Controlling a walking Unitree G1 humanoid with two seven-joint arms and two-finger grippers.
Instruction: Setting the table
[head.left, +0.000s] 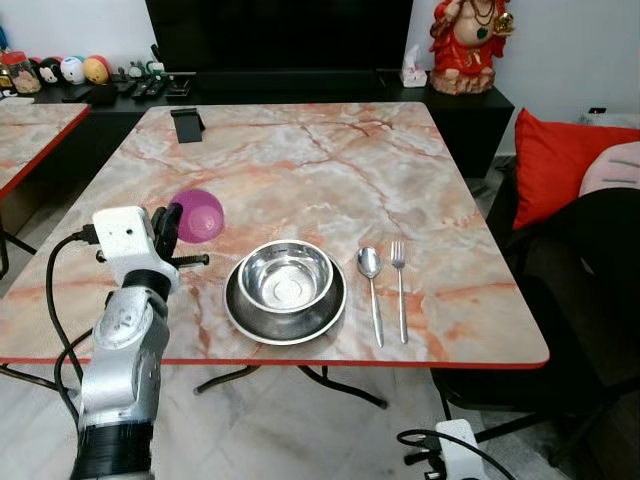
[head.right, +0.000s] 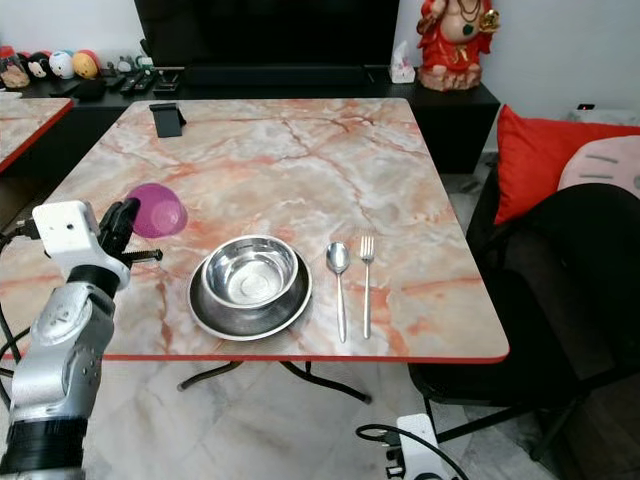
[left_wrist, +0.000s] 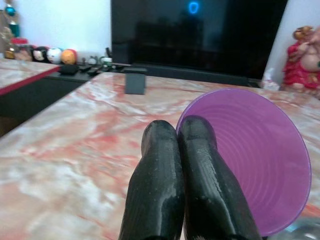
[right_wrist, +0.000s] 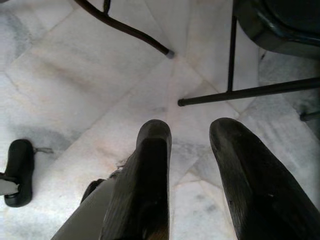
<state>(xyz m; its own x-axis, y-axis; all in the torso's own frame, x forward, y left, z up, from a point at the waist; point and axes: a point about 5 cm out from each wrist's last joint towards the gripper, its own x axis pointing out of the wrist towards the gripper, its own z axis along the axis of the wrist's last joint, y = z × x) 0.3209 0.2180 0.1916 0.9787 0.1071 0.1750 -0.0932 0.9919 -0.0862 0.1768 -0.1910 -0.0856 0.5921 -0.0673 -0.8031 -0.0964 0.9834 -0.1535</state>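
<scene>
Your left gripper (left_wrist: 178, 131) has its fingers pinched together on the rim of the purple cup (left_wrist: 255, 155), tilted beside the steel bowl (head.left: 286, 276). Your right gripper (right_wrist: 190, 131), fingers spread, hangs over the floor (right_wrist: 75, 80). No readable writing.

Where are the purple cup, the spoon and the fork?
purple cup (head.left: 200, 214), left eye view, its side.
spoon (head.left: 369, 262), left eye view, its bowl.
fork (head.left: 401, 295), left eye view, its handle.

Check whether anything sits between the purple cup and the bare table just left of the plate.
Nothing visible does. The left gripper is shut on the purple cup, and the table between it and the plate is bare.
</scene>
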